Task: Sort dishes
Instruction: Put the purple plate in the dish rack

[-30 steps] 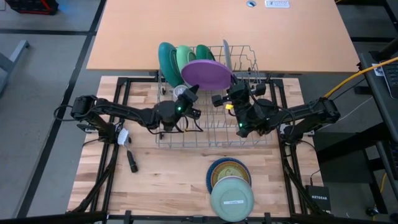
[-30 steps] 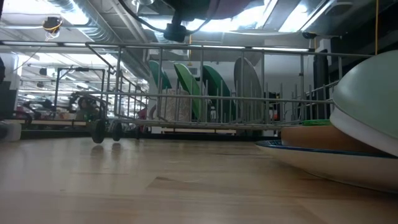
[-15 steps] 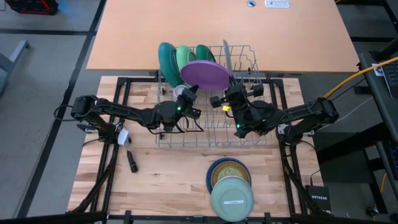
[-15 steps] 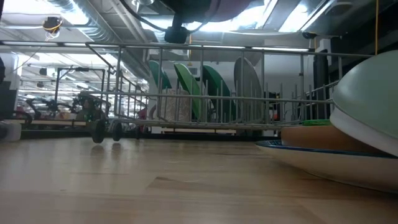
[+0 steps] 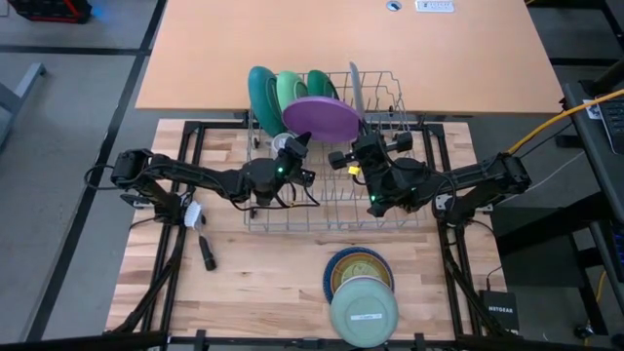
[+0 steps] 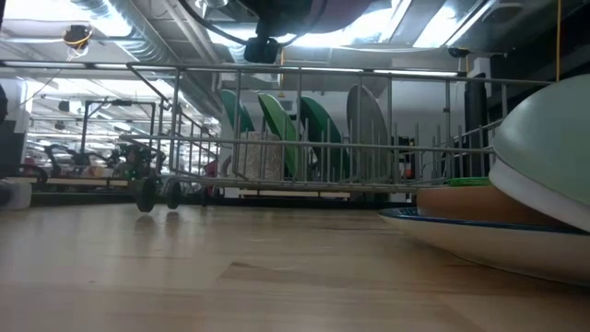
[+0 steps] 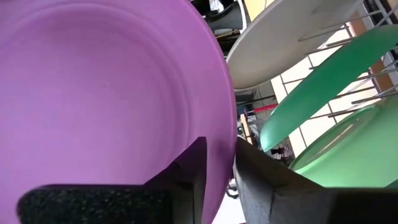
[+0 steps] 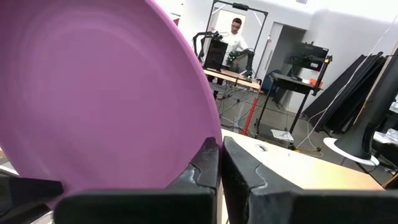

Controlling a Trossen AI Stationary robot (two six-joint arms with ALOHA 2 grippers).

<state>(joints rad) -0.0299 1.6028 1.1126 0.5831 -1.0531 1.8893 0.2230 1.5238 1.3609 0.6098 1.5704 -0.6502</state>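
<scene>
High view: the purple plate (image 5: 322, 115) is held above the back of the wire dish rack (image 5: 327, 190), between the two arms.
Left tool (image 5: 296, 146): at the plate's left rim.
Right tool (image 5: 349, 156): at the plate's right rim.
Racked dishes: a teal plate (image 5: 261, 93), a pale green plate (image 5: 288, 88), a green plate (image 5: 320, 82) and a grey plate (image 5: 355, 86) stand on edge at the rack's back.
Stack: a pale green bowl (image 5: 364, 312) lies upside down on a tan dish (image 5: 357, 266) and a blue plate (image 5: 333, 265) at the tabletop's (image 5: 253, 268) near edge.
Low view: the rack's plates stand upright; the stack fills the right side.
Left wrist view: the left tool's fingers (image 7: 186, 168) straddle the purple plate's rim with a gap, jaws parted.
Right wrist view: the right tool's jaws are closed, pinching the purple plate's rim; a person (image 8: 235, 36) stands far behind.
</scene>
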